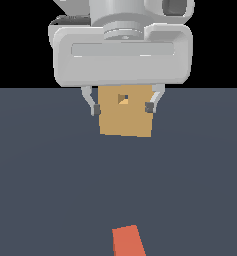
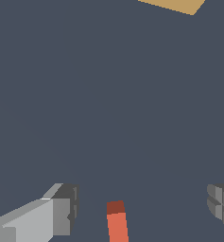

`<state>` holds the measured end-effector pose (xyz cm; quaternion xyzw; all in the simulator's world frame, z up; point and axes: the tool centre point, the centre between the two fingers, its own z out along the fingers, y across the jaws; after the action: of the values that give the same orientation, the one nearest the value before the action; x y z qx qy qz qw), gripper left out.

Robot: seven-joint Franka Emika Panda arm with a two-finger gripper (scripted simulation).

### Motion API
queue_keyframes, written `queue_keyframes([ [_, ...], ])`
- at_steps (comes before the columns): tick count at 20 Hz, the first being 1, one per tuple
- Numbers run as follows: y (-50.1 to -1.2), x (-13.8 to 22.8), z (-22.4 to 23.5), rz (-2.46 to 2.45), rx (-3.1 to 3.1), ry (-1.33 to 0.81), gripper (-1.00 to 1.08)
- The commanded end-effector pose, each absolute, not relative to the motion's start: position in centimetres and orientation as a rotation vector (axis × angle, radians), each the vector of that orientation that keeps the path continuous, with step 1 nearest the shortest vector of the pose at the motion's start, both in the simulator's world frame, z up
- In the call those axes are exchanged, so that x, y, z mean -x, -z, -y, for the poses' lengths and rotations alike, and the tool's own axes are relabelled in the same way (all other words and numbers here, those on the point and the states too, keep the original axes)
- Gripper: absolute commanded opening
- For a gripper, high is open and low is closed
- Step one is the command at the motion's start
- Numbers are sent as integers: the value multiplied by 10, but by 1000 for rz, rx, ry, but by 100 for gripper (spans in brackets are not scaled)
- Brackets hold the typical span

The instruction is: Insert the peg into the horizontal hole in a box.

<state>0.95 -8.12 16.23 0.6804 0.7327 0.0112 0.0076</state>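
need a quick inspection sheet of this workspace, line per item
surface: plain dark slate floor, no marks.
peg: orange-red end lies flat on the floor near the exterior view's lower edge; its other half is out of frame; nothing touches it.
box: tan block stands behind the gripper, far from the peg.
hole: small square opening in the box's face, empty.
clutter: nothing seen.
gripper: open, empty, raised above the floor; in the wrist view the peg end sits between the spread fingers.
cables: nothing seen.
surroundings: black backdrop beyond the floor.
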Motion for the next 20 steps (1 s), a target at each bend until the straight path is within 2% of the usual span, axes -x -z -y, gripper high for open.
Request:
queue_keyframes([
  [1,-152,-10,109,-2305,-2114,-31,100],
  [14,-98,-21,250,-2378,-2045,-12,100],
  [20,-81,-28,298,-2403,-2020,-6,100],
])
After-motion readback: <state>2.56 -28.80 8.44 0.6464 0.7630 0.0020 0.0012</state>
